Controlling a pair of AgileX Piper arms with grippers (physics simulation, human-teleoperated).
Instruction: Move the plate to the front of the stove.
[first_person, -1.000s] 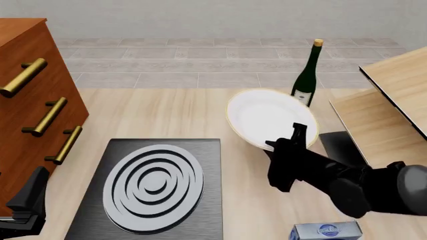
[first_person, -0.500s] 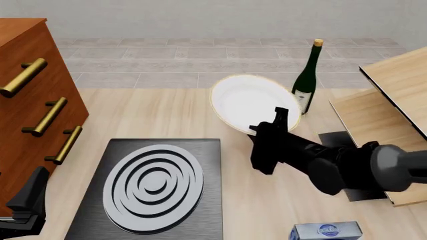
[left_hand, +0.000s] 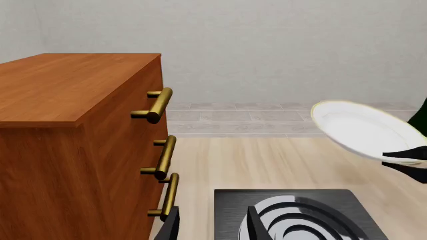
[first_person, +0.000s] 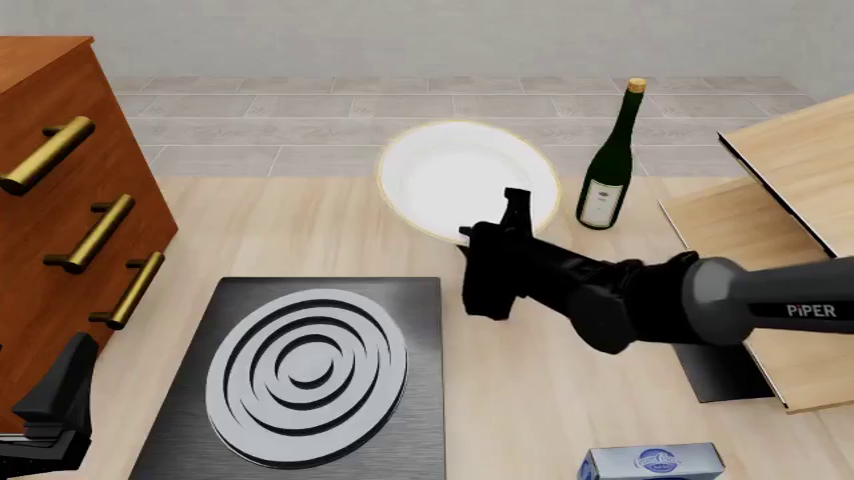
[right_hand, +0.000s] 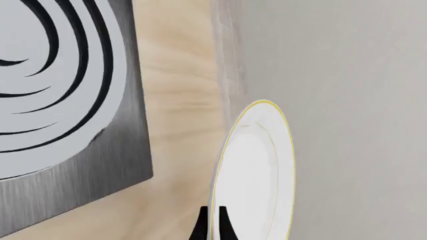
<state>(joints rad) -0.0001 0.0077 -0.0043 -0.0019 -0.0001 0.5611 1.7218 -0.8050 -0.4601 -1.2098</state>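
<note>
The white plate (first_person: 454, 178) with a thin golden rim hangs tilted in the air, above the table just beyond the stove's far right corner. My right gripper (first_person: 505, 222) is shut on the plate's near rim, and its fingertips (right_hand: 215, 226) pinch the plate's edge (right_hand: 257, 170). The stove (first_person: 307, 370), a black slab with a silver ring burner, lies at the front left. My left gripper (left_hand: 212, 227) rests open and holds nothing at the stove's near left edge; in its view the plate (left_hand: 363, 131) floats off to one side.
A brown dresser (first_person: 60, 190) with brass handles stands at the left. A green wine bottle (first_person: 607, 165) stands just right of the plate. A wooden stand (first_person: 781, 230), a dark mat (first_person: 721, 372) and a blue box (first_person: 654, 463) occupy the right side.
My right arm has carried the plate leftward and away from me, from beside the bottle toward the stove's far right corner. The left arm has not moved.
</note>
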